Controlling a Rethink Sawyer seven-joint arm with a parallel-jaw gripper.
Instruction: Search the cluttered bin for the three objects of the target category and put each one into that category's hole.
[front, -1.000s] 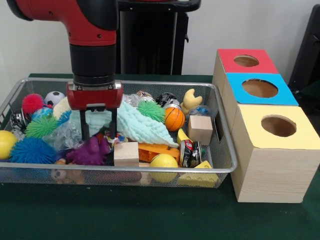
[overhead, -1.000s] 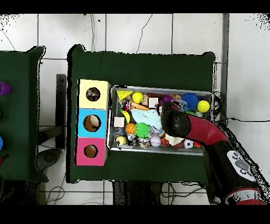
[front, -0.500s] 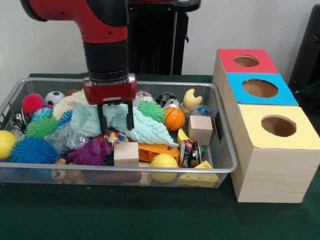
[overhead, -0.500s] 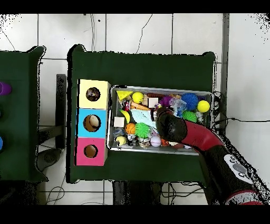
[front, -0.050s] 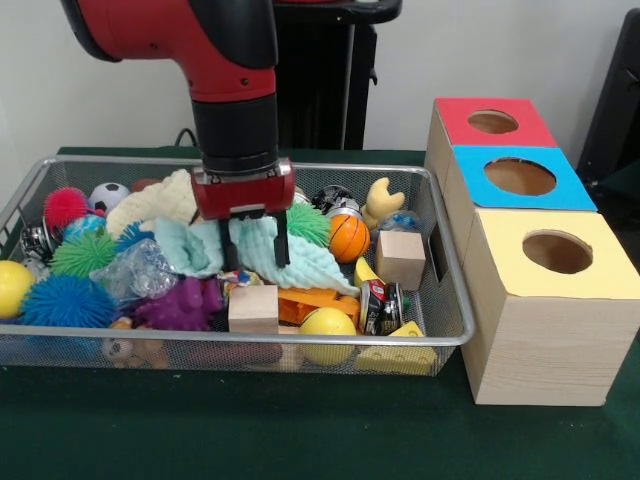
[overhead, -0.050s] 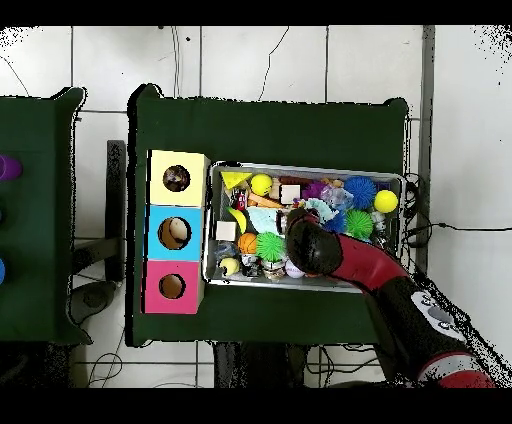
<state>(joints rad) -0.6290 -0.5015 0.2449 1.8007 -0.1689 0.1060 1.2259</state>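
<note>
My gripper (front, -0.050s: 255, 248) hangs open and empty in the wire bin (front, -0.050s: 300, 341), its black fingers (front, -0.050s: 228, 252) straddling a fold of the mint green cloth (front, -0.050s: 300, 262). Just in front of it lies a wooden cube (front, -0.050s: 252, 308), and a second wooden cube (front, -0.050s: 401, 258) sits by the bin's right wall. A green spiky ball (front, -0.050s: 303, 221) and a small basketball (front, -0.050s: 348, 237) are just right of the gripper. A purple spiky toy (front, -0.050s: 180, 303) lies to its left. In the overhead view the arm (overhead, -0.050s: 315, 245) covers the gripper and the bin's middle.
Three boxes with round holes stand right of the bin: yellow (front, -0.050s: 600, 275) nearest, blue (front, -0.050s: 572, 195), red (front, -0.050s: 530, 130) farthest. Spiky balls in blue (front, -0.050s: 65, 300), green (front, -0.050s: 82, 255) and pink (front, -0.050s: 65, 205), yellow balls (front, -0.050s: 327, 325) and a soccer ball (front, -0.050s: 108, 194) fill the bin.
In the front view the gripper has moved right, from above the purple toy to over the mint cloth, and slightly farther back. It stayed open and empty.
</note>
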